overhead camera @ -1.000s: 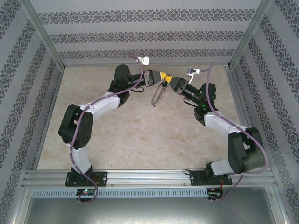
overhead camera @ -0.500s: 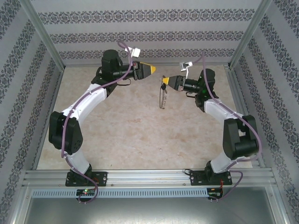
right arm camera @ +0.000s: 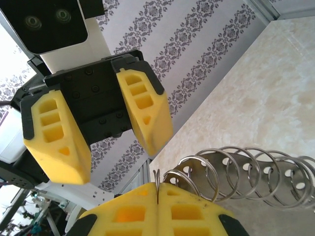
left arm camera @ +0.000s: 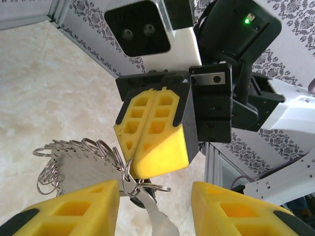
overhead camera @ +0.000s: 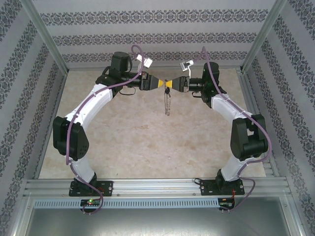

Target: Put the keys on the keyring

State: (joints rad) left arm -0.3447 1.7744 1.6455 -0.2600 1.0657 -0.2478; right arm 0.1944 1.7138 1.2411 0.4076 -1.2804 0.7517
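Note:
The keyring (overhead camera: pixel 168 104) hangs edge-on below my right gripper (overhead camera: pixel 171 83), which is shut on its thin wire (right arm camera: pixel 157 189). In the wrist views it is a silvery band fringed with many small rings (left arm camera: pixel 74 157) (right arm camera: pixel 236 167). The key's black head (left arm camera: pixel 142 201) and silver blade (left arm camera: pixel 160 221) dangle just under the right gripper's shut fingertips (left arm camera: pixel 157 147), caught among small rings. My left gripper (overhead camera: pixel 158 82) faces the right one tip to tip. It is open (left arm camera: pixel 155 191), its yellow fingers (left arm camera: pixel 74 206) either side of the key and ring with nothing pinched. In the right wrist view the left gripper (right arm camera: pixel 115 157) stands open above the ring.
The marble-patterned tabletop (overhead camera: pixel 147 137) lies below both raised arms. Patterned walls with aluminium posts (overhead camera: pixel 47 44) close in the back and sides, and a metal rail (overhead camera: pixel 157 186) runs along the near edge by the arm bases.
A second ago the two grippers met at the ring. The left one let go, opened and drew back, and has now returned tip to tip. The right gripper carried the keyring slightly left.

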